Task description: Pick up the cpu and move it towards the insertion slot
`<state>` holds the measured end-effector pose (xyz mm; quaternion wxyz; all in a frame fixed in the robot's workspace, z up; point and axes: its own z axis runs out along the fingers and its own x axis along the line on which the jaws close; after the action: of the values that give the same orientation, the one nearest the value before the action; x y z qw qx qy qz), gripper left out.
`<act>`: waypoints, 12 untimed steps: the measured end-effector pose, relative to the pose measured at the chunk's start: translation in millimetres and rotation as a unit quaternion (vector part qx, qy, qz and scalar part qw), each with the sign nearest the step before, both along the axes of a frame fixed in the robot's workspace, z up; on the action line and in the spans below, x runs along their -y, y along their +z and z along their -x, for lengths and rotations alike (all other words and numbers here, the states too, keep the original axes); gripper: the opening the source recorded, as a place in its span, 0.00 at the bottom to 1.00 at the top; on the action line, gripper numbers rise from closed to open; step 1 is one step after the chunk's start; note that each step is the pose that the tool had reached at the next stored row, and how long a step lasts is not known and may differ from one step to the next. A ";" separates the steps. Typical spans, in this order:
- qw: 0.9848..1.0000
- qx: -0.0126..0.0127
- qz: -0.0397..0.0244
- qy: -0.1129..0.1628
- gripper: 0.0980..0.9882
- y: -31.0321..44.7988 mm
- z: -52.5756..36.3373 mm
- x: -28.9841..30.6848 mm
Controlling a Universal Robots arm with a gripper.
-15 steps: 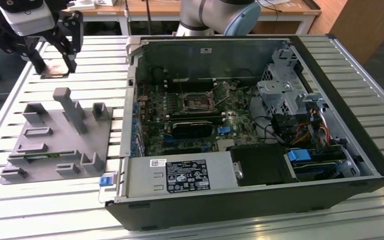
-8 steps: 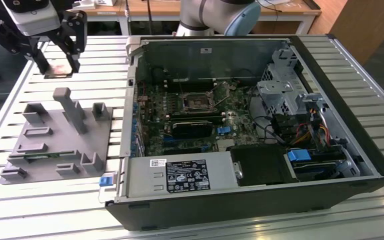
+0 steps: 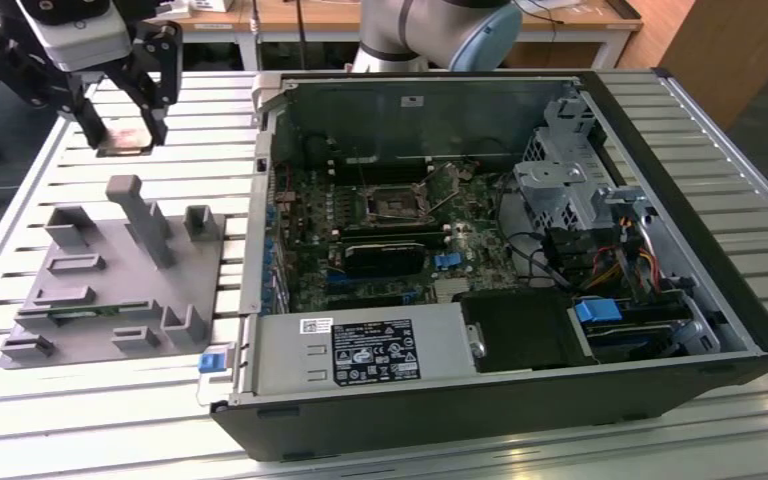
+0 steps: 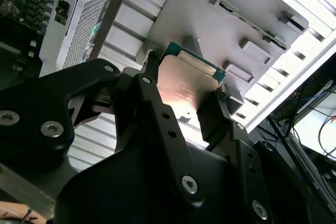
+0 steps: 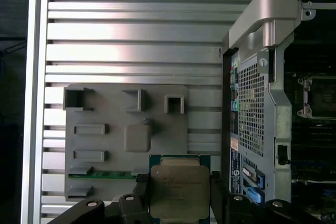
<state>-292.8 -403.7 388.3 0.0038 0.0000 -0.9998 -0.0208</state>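
The cpu (image 5: 179, 192) sits clamped between the two black fingers of the gripper (image 5: 179, 195), held by opposite edges with its silvery lid facing the first wrist camera; in the second wrist view the same chip (image 4: 184, 85) shows its shiny face and green edge between the fingertips. In the exterior view the gripper (image 3: 124, 130) hangs at the upper left of the frame, the chip (image 3: 124, 138) just above the slatted aluminium table (image 3: 704, 130) and beyond the grey fixture plate (image 3: 117, 290) with its blocks and posts, well apart from the open computer case (image 3: 518, 420). The insertion slot (image 3: 395, 203), a dark square socket with a metal frame, lies on the motherboard (image 3: 357, 240) near the frame's centre, inside the case. Carrying well, by my judgement, means keeping the chip level and the squeeze only on its edges, and clearing the tall grey post (image 3: 141, 215) and the case wall on the way over. The case also holds a black card (image 3: 384, 255), a power supply (image 3: 357, 352), a drive cage (image 3: 564, 190) and bundled cables (image 3: 598, 265); the fixture plate holds a green strip (image 5: 105, 174) in one recess.
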 end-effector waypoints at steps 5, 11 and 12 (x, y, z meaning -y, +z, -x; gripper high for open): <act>1.000 0.000 0.000 0.000 0.50 -0.1 -3.6 0.0; 1.000 0.000 0.000 0.000 0.50 -0.1 -7.9 0.0; 1.000 0.000 0.000 0.000 0.50 -0.1 -8.6 0.0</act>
<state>-284.3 -403.7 388.2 0.0037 0.0000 -0.9998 -0.0208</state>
